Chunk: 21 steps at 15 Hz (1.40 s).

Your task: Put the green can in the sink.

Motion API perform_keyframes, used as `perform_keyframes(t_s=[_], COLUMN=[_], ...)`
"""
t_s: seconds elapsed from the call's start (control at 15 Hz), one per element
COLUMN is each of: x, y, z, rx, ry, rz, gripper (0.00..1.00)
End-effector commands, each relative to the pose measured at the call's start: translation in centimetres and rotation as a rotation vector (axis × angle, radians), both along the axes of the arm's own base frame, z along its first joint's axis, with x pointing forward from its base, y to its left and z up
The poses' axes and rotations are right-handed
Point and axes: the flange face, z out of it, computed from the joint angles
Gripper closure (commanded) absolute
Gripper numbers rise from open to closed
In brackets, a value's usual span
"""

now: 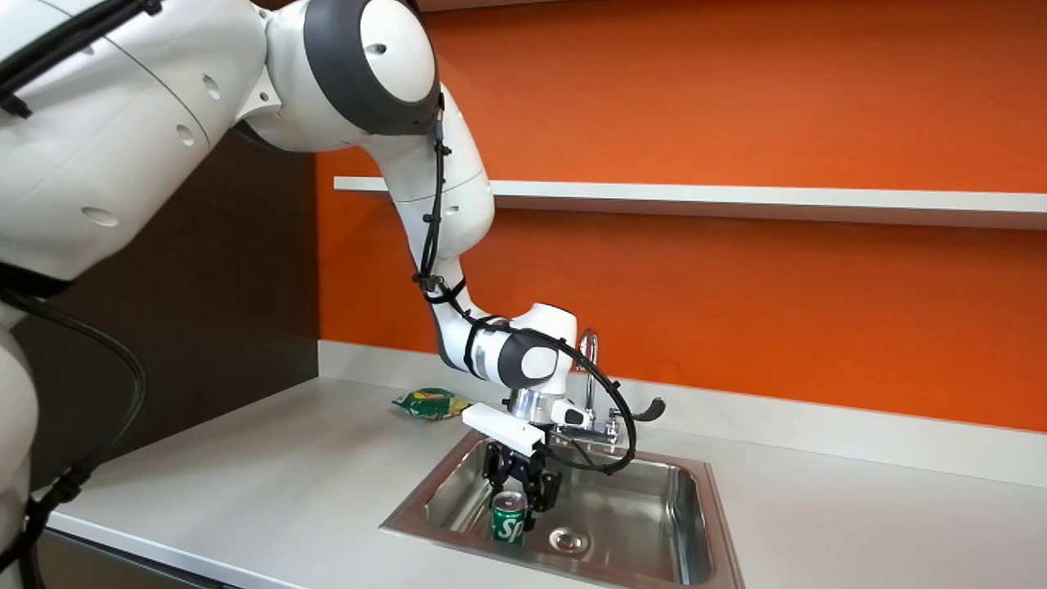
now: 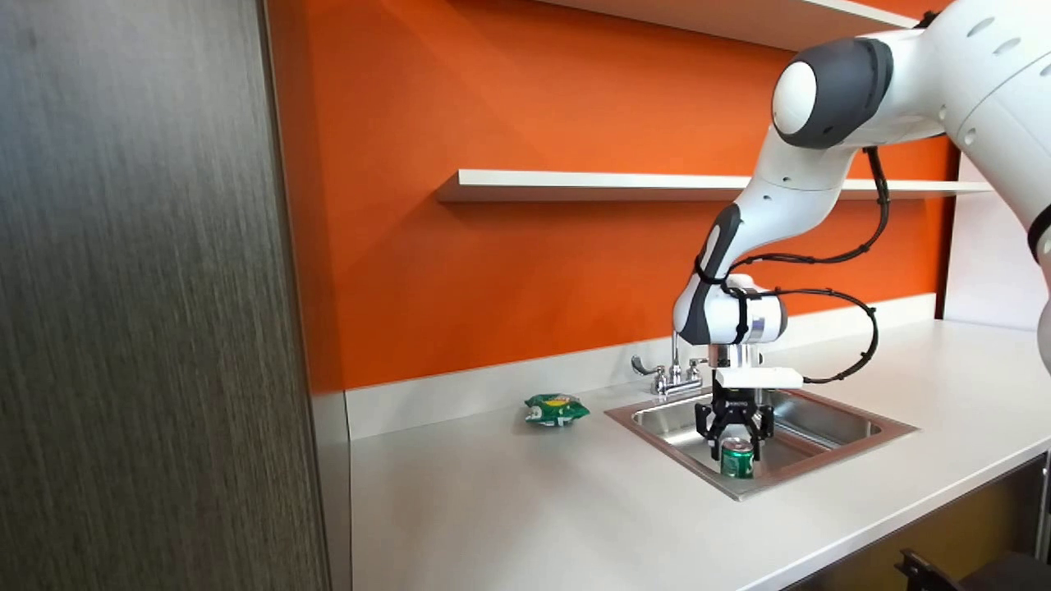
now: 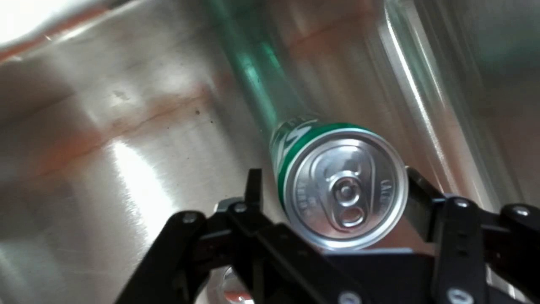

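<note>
The green can [image 1: 509, 528] is upright inside the sink [image 1: 718, 532], near its front left corner in this exterior view. The can [image 2: 737, 464] and the sink rim [image 2: 891, 430] also show in another exterior view. In the wrist view I look down on the can's silvery top [image 3: 346, 192], with the sink floor [image 3: 181, 169] around it; the can's base is hidden. My gripper [image 3: 333, 181] is open around the can. A gap shows between the can and the left finger; the right finger is at or very close to the can's edge. The gripper [image 1: 513, 503] reaches down into the basin.
A chrome faucet [image 2: 675, 377] stands behind the sink, close to the wrist. A flat green packet [image 2: 556, 410] lies on the counter [image 2: 493, 509] near the wall. A white shelf [image 1: 736, 196] runs along the orange wall. The round drain [image 1: 568, 540] is beside the can.
</note>
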Motion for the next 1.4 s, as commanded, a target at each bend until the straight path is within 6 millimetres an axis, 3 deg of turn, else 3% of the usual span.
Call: perform_keyframes(t_s=[0.0,0.4,0.6,0.93,1.33], x=[0.0,-0.8,-1.6,-4.1,-9.2], y=[-0.7,-2.3,-1.8,1.3,6.0], z=[2.3,7.9,10.8,14.3,16.3], rx=[0.013,-0.016,-0.007,-0.043,-0.094], ry=[-0.018,-0.083,-0.086,-0.054,-0.018], rz=[-0.029,-0.053,-0.013,0.111,0.287], gripper=[0.0,0.0,0.0,0.0,0.0])
